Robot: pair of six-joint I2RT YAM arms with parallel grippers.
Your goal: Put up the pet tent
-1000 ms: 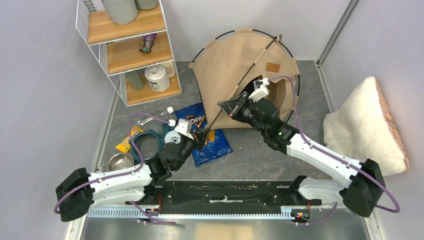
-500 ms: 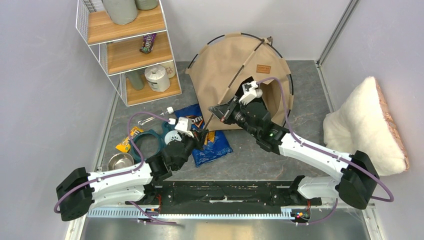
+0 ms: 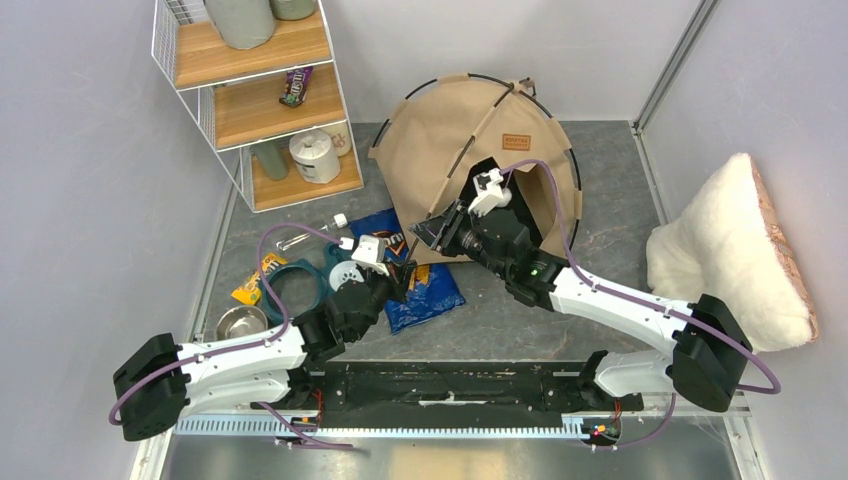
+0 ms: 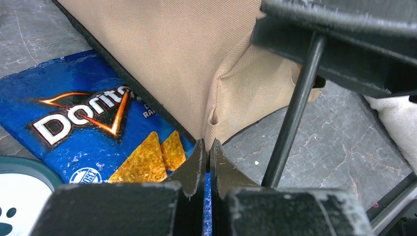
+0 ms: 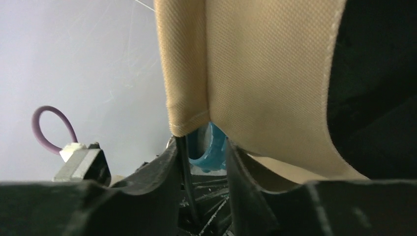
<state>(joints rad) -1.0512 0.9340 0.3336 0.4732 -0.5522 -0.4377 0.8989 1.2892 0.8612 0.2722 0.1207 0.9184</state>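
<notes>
The tan pet tent (image 3: pixel 455 130) stands domed at the back middle, its brown patch label (image 3: pixel 517 142) facing up. My left gripper (image 3: pixel 405 275) is shut, its tips pinching the tent's front-left corner (image 4: pixel 216 123), just above the chip bag. A thin black pole (image 4: pixel 293 110) runs from my right gripper down past that corner. My right gripper (image 3: pixel 437 230) is at the tent's front-left edge. Its jaws stand apart with the pole (image 5: pixel 185 164) lying against the left finger (image 5: pixel 162 187), and tan fabric (image 5: pixel 255 83) drapes over the tips. The pom-pom shows beside my right gripper, at the tent's opening.
A blue Doritos bag (image 3: pixel 430 290) lies under the tent's front corner. A teal bowl holder (image 3: pixel 300 285), a metal bowl (image 3: pixel 240 323) and a yellow snack pack (image 3: pixel 252 285) lie front left. A wire shelf (image 3: pixel 260 100) stands back left, and a fluffy white cushion (image 3: pixel 725 250) leans right.
My right gripper has moved left and nearer with the pole. The tent has kept much the same shape. My left gripper has stayed put.
</notes>
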